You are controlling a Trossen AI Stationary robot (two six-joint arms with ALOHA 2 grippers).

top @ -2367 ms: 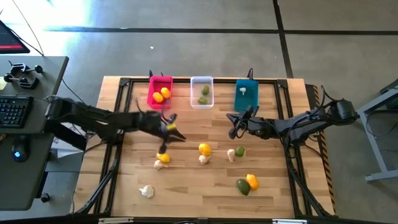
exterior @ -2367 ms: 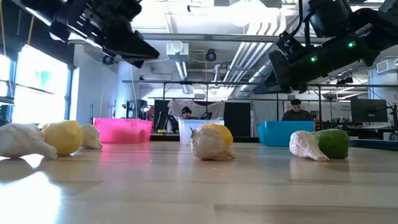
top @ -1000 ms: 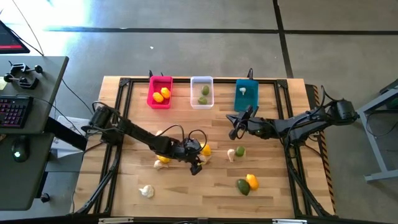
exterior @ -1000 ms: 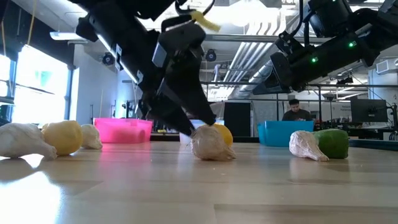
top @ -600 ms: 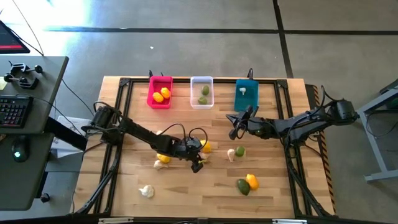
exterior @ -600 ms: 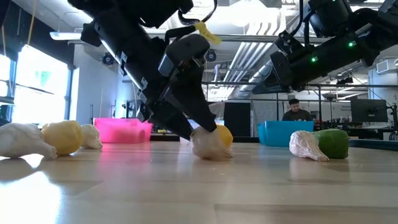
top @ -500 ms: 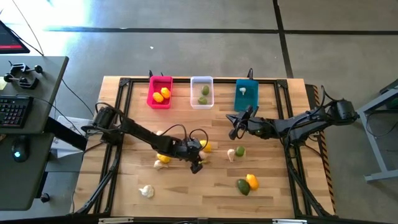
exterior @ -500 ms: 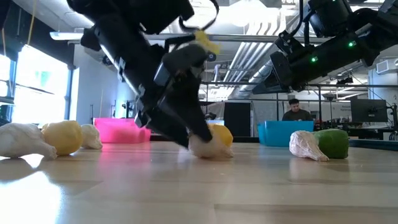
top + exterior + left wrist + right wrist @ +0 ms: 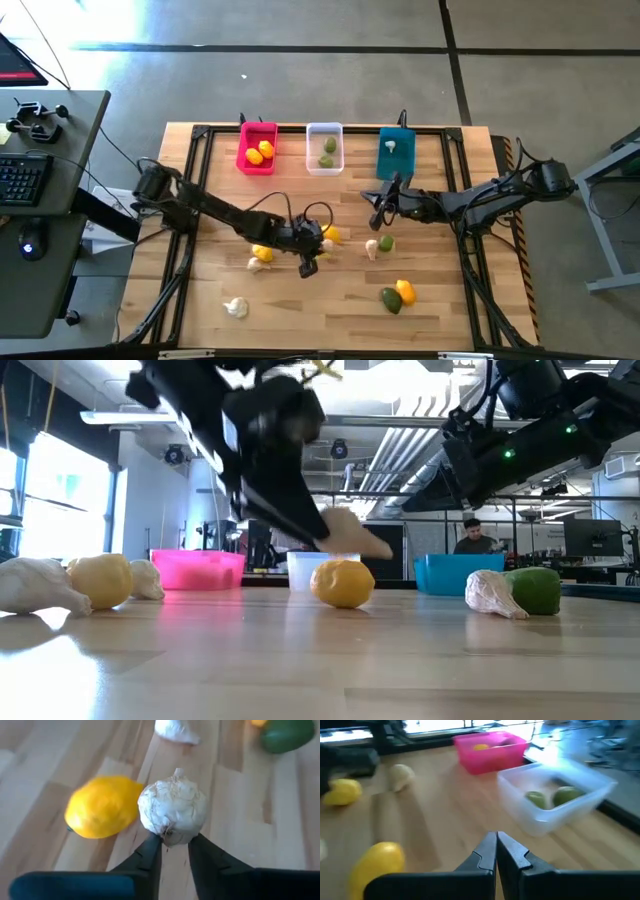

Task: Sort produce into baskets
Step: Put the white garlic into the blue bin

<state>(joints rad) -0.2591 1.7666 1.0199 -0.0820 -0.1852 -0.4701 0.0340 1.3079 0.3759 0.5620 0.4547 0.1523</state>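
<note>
Left gripper [image 9: 175,845] is pinching a garlic [image 9: 172,811] by its lower end, fingers [image 9: 150,851] clamped on either side, bulb sticking out past the tips. It is hanging just above the surface [image 9: 330,290], beside a lemon [image 9: 102,806]. Garlic is looking light, stiff and knobbly, so a hold across the fat middle seems safer than this end pinch. Farther off, right gripper [image 9: 496,851] is starting to move, fingers closed on nothing, near the white basket [image 9: 555,800]
</note>
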